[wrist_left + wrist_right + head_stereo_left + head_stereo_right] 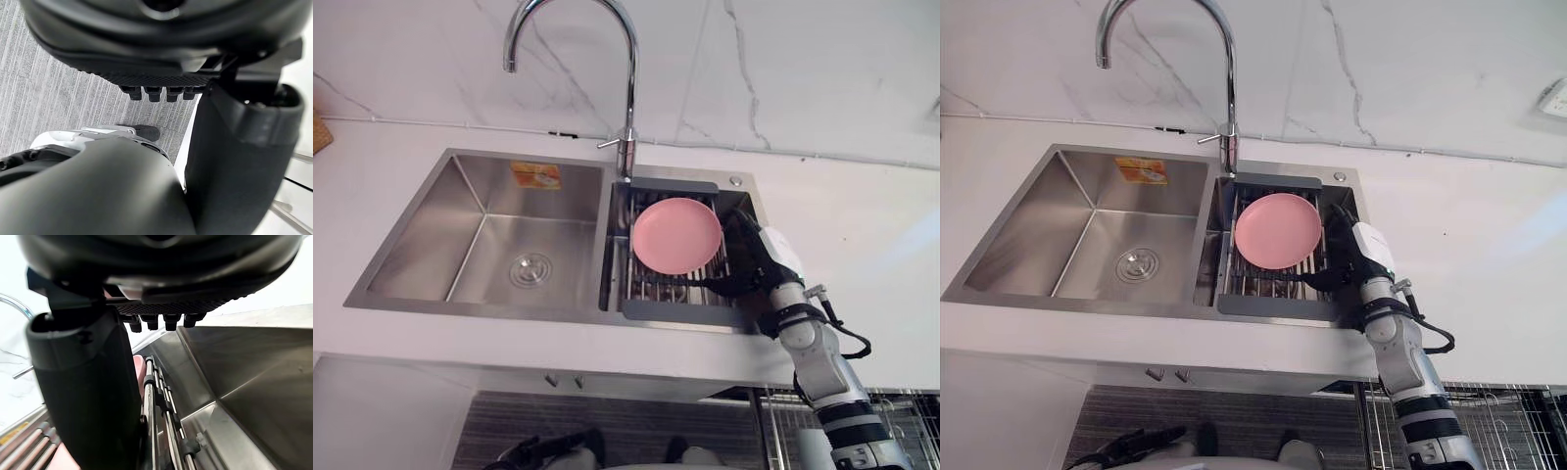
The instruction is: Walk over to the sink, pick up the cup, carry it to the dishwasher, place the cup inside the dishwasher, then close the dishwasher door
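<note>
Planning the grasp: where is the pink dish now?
In the left eye view the pink dish lies on the rack in the right basin of the sink, beside the right hand.

White table (862, 225), steel double sink (440, 211) set into it, faucet (628, 88) at back edge. Right basin holds drying rack (675, 311); pink plate (676, 235) sits on rack.

Both eye views look down on the sink (431, 225); the right wrist view closely faces its rack (166, 406).
</note>
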